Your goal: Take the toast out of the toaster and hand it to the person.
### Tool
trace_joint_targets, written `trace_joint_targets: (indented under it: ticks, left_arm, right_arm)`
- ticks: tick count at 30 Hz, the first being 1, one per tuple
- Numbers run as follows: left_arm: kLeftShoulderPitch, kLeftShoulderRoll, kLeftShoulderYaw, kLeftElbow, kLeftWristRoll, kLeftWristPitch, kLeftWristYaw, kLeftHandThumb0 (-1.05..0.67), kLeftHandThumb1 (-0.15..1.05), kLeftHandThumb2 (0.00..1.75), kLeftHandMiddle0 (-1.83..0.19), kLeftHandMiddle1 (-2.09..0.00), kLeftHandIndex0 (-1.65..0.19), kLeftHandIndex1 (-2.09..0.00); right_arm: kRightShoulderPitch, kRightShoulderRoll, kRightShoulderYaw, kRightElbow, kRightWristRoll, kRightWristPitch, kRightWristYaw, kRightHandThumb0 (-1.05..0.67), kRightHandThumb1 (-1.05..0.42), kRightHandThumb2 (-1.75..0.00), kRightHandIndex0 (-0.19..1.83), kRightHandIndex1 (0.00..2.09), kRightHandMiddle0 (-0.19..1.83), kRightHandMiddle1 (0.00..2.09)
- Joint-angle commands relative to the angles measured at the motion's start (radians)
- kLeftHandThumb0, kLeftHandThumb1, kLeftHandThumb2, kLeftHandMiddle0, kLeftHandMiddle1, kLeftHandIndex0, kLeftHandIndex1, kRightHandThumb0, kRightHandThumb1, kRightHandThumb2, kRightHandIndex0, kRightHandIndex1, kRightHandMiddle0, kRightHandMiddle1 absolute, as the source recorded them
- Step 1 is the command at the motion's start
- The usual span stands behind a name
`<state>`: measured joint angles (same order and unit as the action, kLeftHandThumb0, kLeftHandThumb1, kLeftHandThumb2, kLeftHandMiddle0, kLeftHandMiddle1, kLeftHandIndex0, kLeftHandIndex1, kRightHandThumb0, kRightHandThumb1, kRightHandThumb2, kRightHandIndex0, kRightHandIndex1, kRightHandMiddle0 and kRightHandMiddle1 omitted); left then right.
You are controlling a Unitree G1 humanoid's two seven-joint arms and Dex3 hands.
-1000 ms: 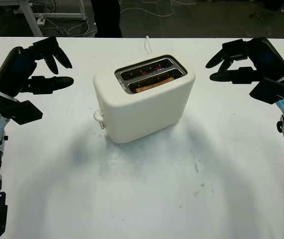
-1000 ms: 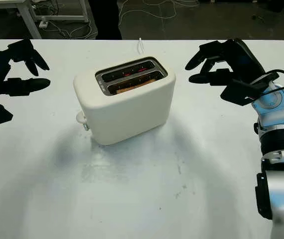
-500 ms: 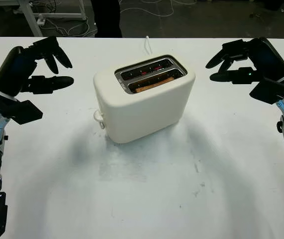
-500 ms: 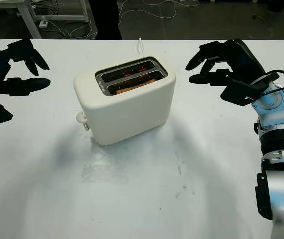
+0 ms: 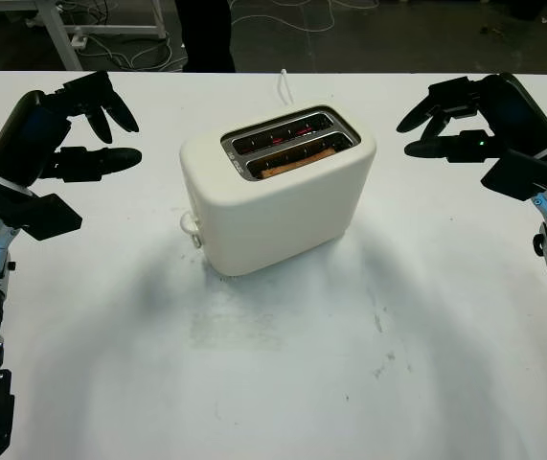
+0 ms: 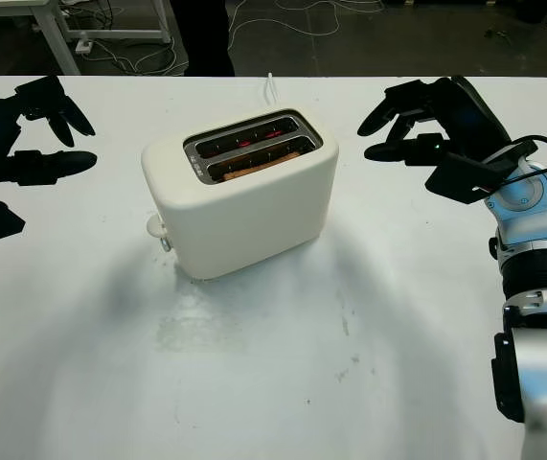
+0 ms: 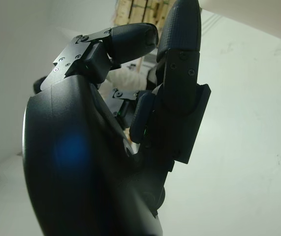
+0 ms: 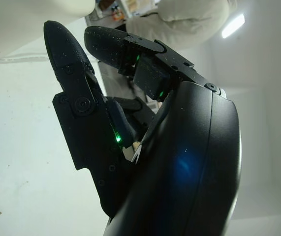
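A cream two-slot toaster [image 5: 278, 206] stands in the middle of the white table [image 5: 283, 364]. A brown slice of toast [image 5: 297, 162] sits low in the slot nearer me, its top edge just showing; the far slot glows red inside. My left hand [image 5: 101, 129] hovers open above the table to the left of the toaster, holding nothing. My right hand [image 5: 436, 120] hovers open to the right of the toaster at about the same height, also holding nothing. A person's dark legs [image 5: 206, 34] stand beyond the table's far edge.
A round lever knob [image 5: 191, 226] sticks out of the toaster's left end. A white cord [image 5: 283, 86] runs from the toaster toward the far edge. Table legs and cables lie on the dark floor behind.
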<state>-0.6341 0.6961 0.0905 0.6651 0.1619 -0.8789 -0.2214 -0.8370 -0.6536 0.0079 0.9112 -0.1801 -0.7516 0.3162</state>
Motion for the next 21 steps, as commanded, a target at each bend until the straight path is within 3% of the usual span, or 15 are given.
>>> trace_joint_targets:
  ticks: [1, 21]
  left_arm:
    - [0.005, -0.005, 0.003, -0.009, -0.011, 0.005, 0.004, -0.77, 0.91, 0.22, -0.59, -1.66, -0.44, -1.52]
    - [0.006, -0.005, 0.004, 0.0, -0.004, -0.004, 0.012, -0.76, 0.92, 0.21, -0.59, -1.66, -0.44, -1.52]
  right_arm:
    - [-0.005, -0.002, -0.002, 0.002, 0.003, -0.016, -0.003, -0.73, -0.78, 0.0, 0.95, 1.0, 0.96, 0.67]
    - [-0.008, 0.0, -0.003, 0.017, 0.008, -0.027, 0.002, -0.73, -0.79, 0.0, 0.96, 1.0, 0.97, 0.65]
